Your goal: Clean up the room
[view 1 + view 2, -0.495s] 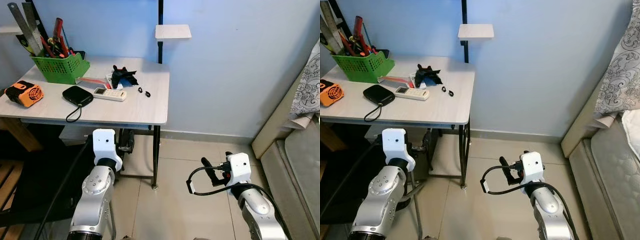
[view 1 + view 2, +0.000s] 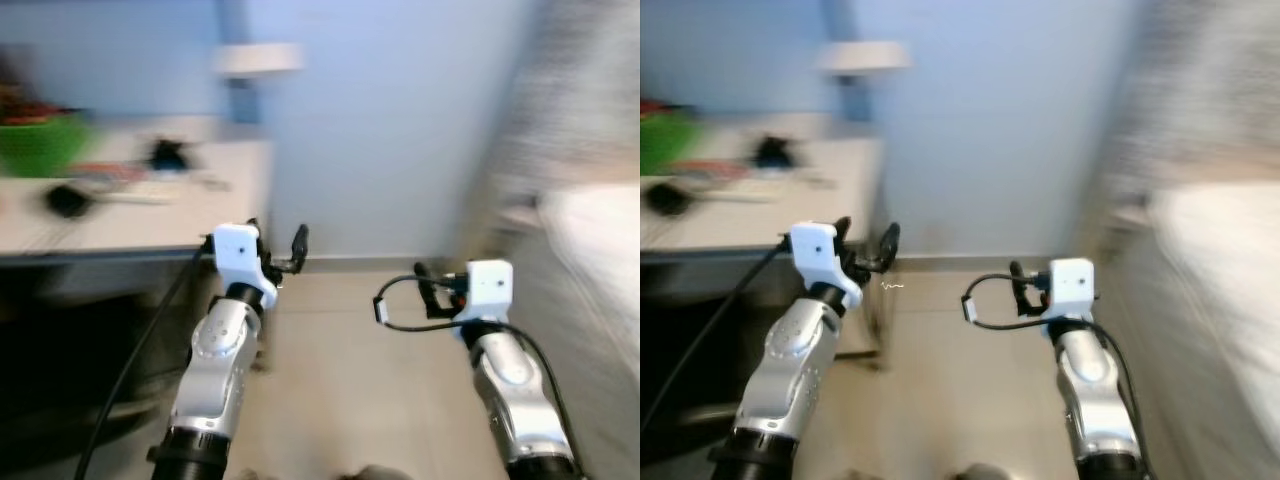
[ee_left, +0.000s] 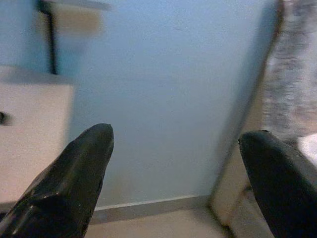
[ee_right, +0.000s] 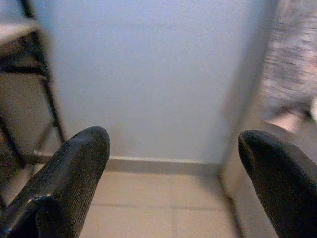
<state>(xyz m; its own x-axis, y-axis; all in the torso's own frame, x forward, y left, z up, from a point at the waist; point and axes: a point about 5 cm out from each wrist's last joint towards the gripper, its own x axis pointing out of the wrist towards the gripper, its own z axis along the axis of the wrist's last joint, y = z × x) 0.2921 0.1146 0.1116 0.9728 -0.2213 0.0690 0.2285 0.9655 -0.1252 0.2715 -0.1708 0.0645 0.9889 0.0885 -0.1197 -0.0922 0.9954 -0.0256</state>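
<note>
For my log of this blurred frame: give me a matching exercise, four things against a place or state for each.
Things:
1. green basket
2. left gripper
3. small shelf
4. bed

Places or states:
A. fixed to the blue wall, above the table
B. far left of the table
C. at the robot's right
D. open, empty, facing the wall

Pairs: 1-B, 2-D, 3-A, 4-C

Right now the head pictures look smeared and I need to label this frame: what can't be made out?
- Small things on the table: motion blur in both eye views; only a green basket reads.
- Bed: blurred, cut by the edge.
- Left hand and right hand: fingers wide apart, tips cropped in the wrist views.
</note>
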